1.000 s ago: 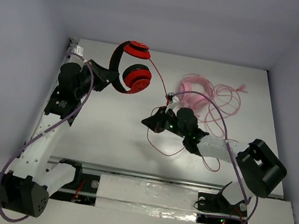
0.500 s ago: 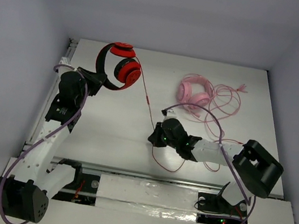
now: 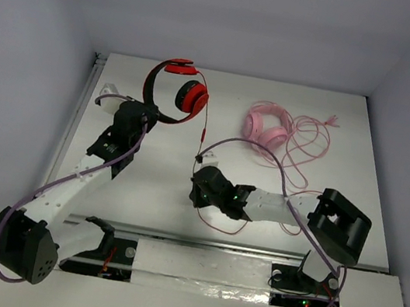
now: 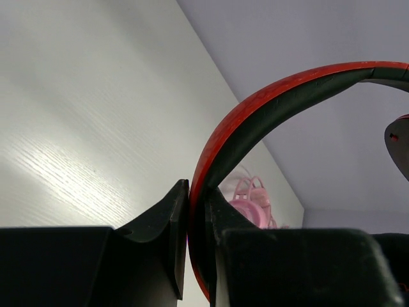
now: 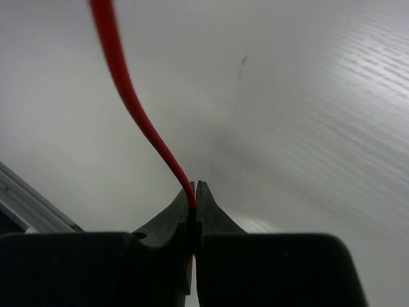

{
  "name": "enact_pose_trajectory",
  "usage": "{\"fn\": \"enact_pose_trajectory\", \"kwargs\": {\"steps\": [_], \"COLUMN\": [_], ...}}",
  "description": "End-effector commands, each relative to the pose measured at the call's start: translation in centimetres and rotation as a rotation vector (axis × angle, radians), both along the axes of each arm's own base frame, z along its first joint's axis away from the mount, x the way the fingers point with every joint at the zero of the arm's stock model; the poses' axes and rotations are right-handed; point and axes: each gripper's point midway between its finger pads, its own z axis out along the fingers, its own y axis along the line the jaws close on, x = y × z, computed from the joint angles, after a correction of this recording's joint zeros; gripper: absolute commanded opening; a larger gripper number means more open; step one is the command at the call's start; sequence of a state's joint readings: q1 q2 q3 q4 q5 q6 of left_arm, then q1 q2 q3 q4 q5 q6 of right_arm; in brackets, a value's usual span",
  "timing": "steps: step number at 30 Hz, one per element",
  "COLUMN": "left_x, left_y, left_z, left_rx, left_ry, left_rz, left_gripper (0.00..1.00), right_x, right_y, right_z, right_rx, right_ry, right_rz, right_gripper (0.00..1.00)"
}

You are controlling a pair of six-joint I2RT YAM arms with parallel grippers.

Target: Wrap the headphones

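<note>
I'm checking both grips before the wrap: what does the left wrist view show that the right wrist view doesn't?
Only left wrist: the left gripper clamped on the red headband of the headphones, with the pink headphones in the background. Only right wrist: the right gripper pinching the thin red cable, a metal rail at lower left. Both: shut jaws over the white table.

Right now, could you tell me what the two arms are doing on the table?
The left gripper is shut on the red headphones at the headband, holding them up near the far left of the table. The right gripper is shut on their red cable nearer the middle, with a slack loop trailing beyond it. No winding shows yet. The pink headphones lie untouched at the far right.
</note>
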State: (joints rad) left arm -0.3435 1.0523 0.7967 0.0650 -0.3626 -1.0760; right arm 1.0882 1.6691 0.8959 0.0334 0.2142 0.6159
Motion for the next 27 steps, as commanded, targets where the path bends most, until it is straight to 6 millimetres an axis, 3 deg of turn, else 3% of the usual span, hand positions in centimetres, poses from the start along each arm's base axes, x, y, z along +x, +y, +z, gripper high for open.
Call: {"fn": "enact_pose_trajectory", "kwargs": {"steps": [1, 5, 9, 10, 13, 16, 21, 25, 27], "left_x": [0.9, 0.6, -0.3, -0.4, -0.7, -1.5, -2.6, -3.3, -3.5], "left_y": [1.2, 1.0, 0.4, -0.9, -1.3, -2.3, -6.2, -7.7, -8.2], "left_z": [4.6, 4.3, 2.1, 1.3, -1.1, -2.6, -1.0, 2.1, 2.4], "left_rx": [-0.009, 0.088, 0.278, 0.324, 0.445, 0.487, 0.378, 0.319, 0.316], "left_ry": [-0.147, -0.126, -0.03, -0.006, 0.077, 0.12, 0.044, -0.01, -0.016], "left_rz": [0.119, 0.146, 0.2, 0.173, 0.14, 0.068, -0.179, -0.271, -0.301], "left_gripper": [0.0, 0.0, 0.0, 0.0, 0.0, 0.0, 0.0, 0.0, 0.0], "right_x": [-1.6, -2.6, -3.7, -3.4, -3.9, -4.7, -3.6, -3.5, -3.2], "right_y": [1.7, 2.4, 2.5, 2.3, 1.1, 0.0, -3.2, -3.8, -3.6], "right_z": [0.9, 0.4, 0.4, 1.0, 1.7, 3.6, 4.6, 4.4, 5.1], "right_rx": [-0.04, -0.073, -0.13, -0.136, -0.16, -0.131, -0.101, -0.061, -0.016], "right_ry": [-0.04, -0.04, -0.049, -0.068, -0.086, -0.101, -0.117, -0.097, -0.096], "right_rz": [0.071, 0.098, 0.141, 0.139, 0.152, 0.189, 0.114, 0.092, 0.095], "right_gripper": [0.0, 0.0, 0.0, 0.0, 0.0, 0.0, 0.0, 0.0, 0.0]}}
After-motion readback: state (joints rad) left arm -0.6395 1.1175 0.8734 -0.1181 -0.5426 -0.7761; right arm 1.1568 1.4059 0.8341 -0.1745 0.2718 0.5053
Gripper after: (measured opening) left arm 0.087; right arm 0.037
